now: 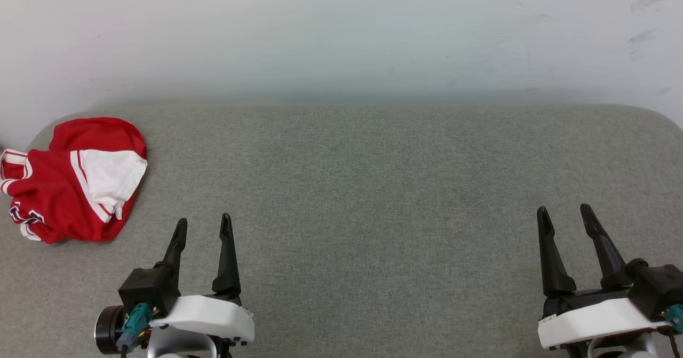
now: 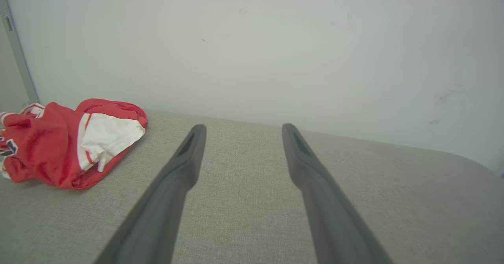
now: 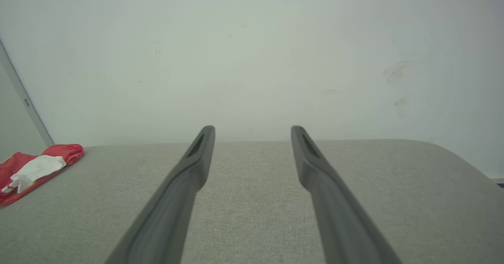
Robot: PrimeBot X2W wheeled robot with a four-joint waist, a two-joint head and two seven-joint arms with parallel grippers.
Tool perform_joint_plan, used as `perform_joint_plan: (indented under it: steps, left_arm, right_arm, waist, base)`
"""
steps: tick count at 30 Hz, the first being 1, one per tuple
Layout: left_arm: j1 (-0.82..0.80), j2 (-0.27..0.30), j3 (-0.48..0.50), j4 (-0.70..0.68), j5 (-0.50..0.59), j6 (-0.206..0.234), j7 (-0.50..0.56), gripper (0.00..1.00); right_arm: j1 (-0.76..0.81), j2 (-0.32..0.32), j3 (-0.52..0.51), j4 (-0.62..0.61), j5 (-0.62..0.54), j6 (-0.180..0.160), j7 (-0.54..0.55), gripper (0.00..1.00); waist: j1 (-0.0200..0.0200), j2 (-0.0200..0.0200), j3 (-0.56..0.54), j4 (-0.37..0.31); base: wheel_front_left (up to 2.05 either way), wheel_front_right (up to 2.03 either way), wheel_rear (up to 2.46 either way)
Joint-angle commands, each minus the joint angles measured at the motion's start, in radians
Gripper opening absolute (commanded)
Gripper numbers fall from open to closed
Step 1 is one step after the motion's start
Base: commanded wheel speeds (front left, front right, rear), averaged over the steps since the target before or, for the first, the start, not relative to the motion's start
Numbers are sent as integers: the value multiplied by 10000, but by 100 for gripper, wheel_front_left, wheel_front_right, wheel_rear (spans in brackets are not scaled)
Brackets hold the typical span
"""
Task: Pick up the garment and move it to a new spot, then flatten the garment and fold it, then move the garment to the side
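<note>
You have bright, even, diffuse light. The crumpled red-and-white garment (image 1: 74,179) casts only a faint soft shadow on the grey woven fabric surface (image 1: 373,187). The long dark fingers (image 2: 165,201) of the left gripper (image 2: 243,127) blur toward your wrist view's bottom edge.

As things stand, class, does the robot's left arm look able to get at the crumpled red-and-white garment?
Probably yes. The garment lies bunched ahead and left of the open left gripper; only bare grey surface lies between them, nothing blocking.

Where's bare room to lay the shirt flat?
The grey surface is bare from the shirt at its far left corner to the right edge, including between the left gripper and right gripper. Only that corner is crowded.
</note>
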Motion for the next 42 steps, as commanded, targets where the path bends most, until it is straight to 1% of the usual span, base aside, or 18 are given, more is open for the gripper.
perform_joint_plan:
  steps: [1,11,20,32,42]
  left_arm:
    - [92,64,-28,-95,259,61,-106,100]
    - [141,48,-133,-157,1049,142,-300,100]
    - [174,-15,-175,-176,1715,172,-478,100]
    - [228,-137,-100,-243,2515,81,-692,100]
    - [255,-252,102,-139,2486,-63,-685,100]
  right_arm:
    - [61,23,8,-154,-284,-2,-103,100]
    - [87,27,-40,-250,-1038,-3,-311,100]
    - [141,30,-199,-291,-1422,-4,-477,100]
    - [218,33,-303,-186,-1201,-5,-690,100]
    - [258,34,-316,39,-684,-5,-686,100]
  waist:
    - [0,-1,1,7]
    - [0,-1,32,31]
    - [0,-1,78,45]
    - [0,-1,144,77]
    - [0,-1,150,66]
  base:
    - [0,0,0]
    - [0,0,0]
    - [0,0,0]
    - [0,0,0]
    - [0,0,0]
